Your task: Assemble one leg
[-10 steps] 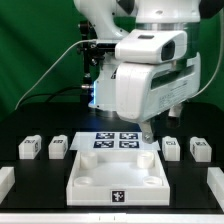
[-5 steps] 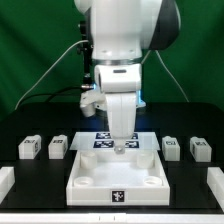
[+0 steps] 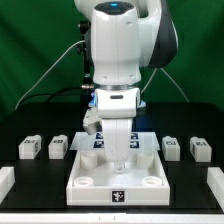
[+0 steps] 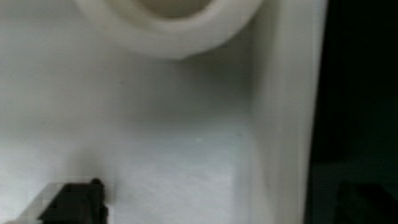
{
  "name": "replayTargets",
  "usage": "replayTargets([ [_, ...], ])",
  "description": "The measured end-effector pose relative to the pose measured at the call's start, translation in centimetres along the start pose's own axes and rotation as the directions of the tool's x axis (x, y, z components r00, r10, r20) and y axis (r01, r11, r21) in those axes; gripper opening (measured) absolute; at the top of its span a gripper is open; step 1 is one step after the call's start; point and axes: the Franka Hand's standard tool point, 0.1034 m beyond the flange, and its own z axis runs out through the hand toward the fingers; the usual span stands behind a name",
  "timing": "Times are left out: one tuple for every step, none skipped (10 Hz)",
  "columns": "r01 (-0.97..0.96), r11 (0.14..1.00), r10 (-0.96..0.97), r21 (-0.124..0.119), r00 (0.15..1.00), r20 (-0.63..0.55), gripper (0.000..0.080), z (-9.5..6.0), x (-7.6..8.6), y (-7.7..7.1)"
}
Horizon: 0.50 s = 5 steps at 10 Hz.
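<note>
Four small white legs are lying on the black counter [image 3: 40, 172], two on each side of the large white panel [image 3: 88, 168]. Starting from the exterior view's left, the far-left leg [image 3: 29, 148] is sitting well apart from the panel, its tag facing the camera. The near-left leg [image 3: 58, 147] is resting just beside the panel's back corner. Behind the panel, the marker board [image 3: 93, 141] is showing partly, with the arm covering its middle.

Over the panel's back wall, the arm is standing upright and pointing the hand [image 3: 119, 164] straight down, one finger close above or onto the panel's inner floor; contact cannot be made out. The fingers are spread. In the wrist view two dark fingertips are showing, one above the panel's pale surface and one past its wall, with a round raised ring [image 4: 169, 18] of the panel in sight.

Past the panel toward the exterior view's right, the near-right leg [image 3: 171, 147] is lying just beside the panel's back corner, and the far-right leg [image 3: 199, 149] is lying farther out.
</note>
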Motion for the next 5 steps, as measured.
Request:
replayTargets([
  [-0.001, 1.000, 0.001, 0.000, 1.000, 0.000, 0.0650, 0.00, -0.15, 0.01],
  [-0.004, 1.000, 0.004, 0.000, 1.000, 0.000, 0.0528, 0.00, -0.24, 0.01],
  [-0.004, 1.000, 0.004, 0.000, 1.000, 0.000, 0.0528, 0.00, -0.24, 0.01],
  [-0.004, 1.000, 0.004, 0.000, 1.000, 0.000, 0.0351, 0.00, -0.26, 0.00],
  [-0.004, 1.000, 0.004, 0.000, 1.000, 0.000, 0.0215, 0.01, -0.27, -0.01],
])
